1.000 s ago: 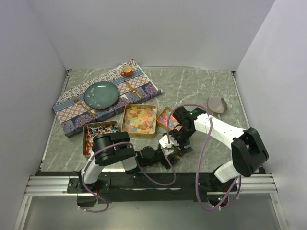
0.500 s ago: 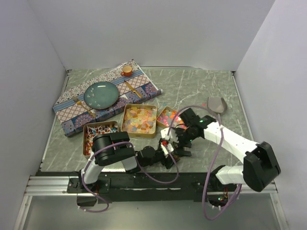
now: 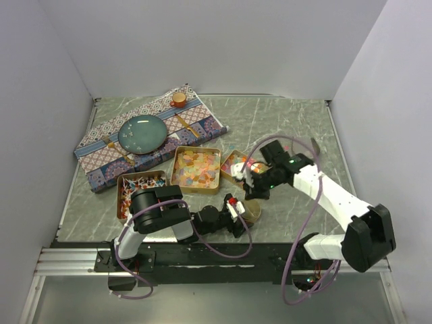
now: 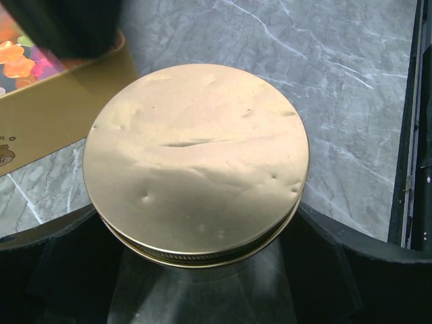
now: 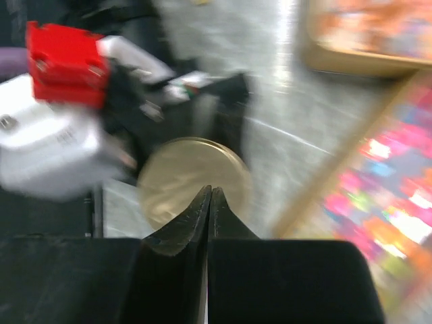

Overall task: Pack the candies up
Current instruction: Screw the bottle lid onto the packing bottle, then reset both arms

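Right hand now clear of jar

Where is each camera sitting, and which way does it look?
Top: above and behind the robot, looking down on the table, left arm and right arm showing.
Left wrist: looks down on the gold-lidded jar between the left jaws.
Right wrist: blurred, looks down past the shut right jaws.
All three share that jar.
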